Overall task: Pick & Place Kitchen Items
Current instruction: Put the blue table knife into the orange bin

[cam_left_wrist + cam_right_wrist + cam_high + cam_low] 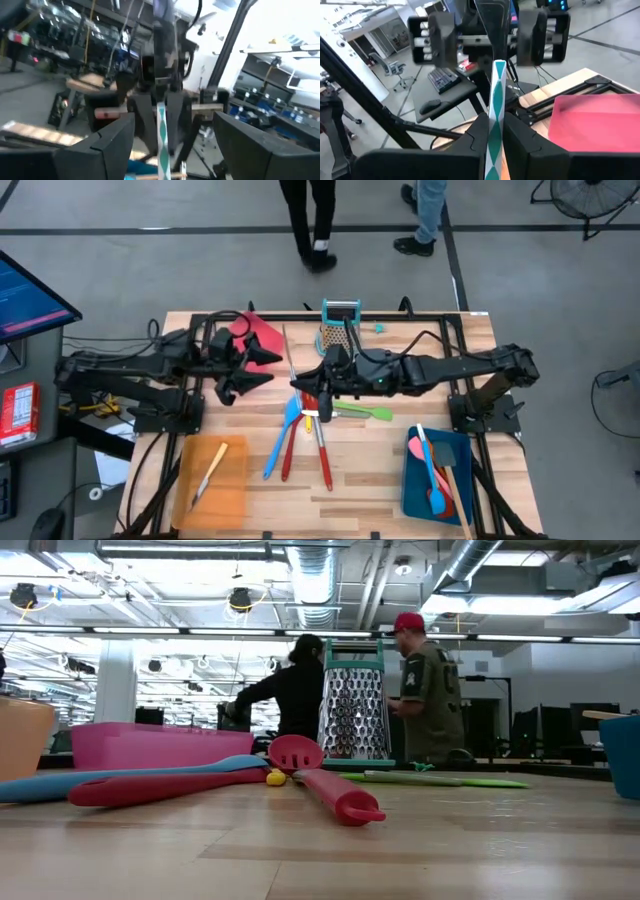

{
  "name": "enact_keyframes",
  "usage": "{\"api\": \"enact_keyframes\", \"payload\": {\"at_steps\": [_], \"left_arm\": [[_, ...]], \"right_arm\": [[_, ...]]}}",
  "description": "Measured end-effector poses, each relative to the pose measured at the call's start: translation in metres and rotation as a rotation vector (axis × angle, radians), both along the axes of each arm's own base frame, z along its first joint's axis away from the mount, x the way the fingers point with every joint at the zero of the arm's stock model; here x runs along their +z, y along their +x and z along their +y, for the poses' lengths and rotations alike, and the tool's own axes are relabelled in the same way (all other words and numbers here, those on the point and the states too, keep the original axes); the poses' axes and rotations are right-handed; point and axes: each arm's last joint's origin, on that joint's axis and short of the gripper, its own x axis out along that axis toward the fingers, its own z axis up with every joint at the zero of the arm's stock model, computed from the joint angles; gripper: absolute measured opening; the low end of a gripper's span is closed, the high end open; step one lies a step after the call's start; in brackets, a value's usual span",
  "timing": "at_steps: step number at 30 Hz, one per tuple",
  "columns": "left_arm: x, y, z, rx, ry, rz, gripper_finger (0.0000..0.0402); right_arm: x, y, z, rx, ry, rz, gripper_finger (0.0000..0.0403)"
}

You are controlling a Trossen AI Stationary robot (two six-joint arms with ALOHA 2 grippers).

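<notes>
The right gripper (492, 137), above the table's middle, pinches a slim teal-and-white patterned utensil (496, 110) upright. The left gripper (258, 370) faces it with fingers spread. Beneath them, red and blue utensils (290, 442) lie on the table (360, 470).

I get nothing of either arm in the low view. Left wrist view is smeared: the striped handle (161, 135) runs off the picture's edge, and what's behind it is a blur. In the right wrist view the same handle's lower end is cut off between the right gripper (495, 142) fingers, so its working end is unreadable. From above it shows at that gripper's fingertips, just beside the box grater (339, 328). The grater's base is mostly in sight behind a red spoon (320, 775) in the low view.
</notes>
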Motion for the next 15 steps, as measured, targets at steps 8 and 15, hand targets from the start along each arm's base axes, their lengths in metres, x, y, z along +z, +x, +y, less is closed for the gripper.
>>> {"api": "enact_keyframes", "payload": {"at_steps": [8, 15], "left_arm": [[-0.007, 0.013, 0.001, -0.031, -0.019, 0.022, 0.025], [-0.008, 0.018, 0.0, -0.049, -0.039, 0.016, 0.0249]], "right_arm": [[0.005, 0.001, -0.002, -0.003, -0.006, -0.047, 0.0035], [0.004, 0.001, -0.003, -0.007, -0.007, -0.045, 0.0033]]}}
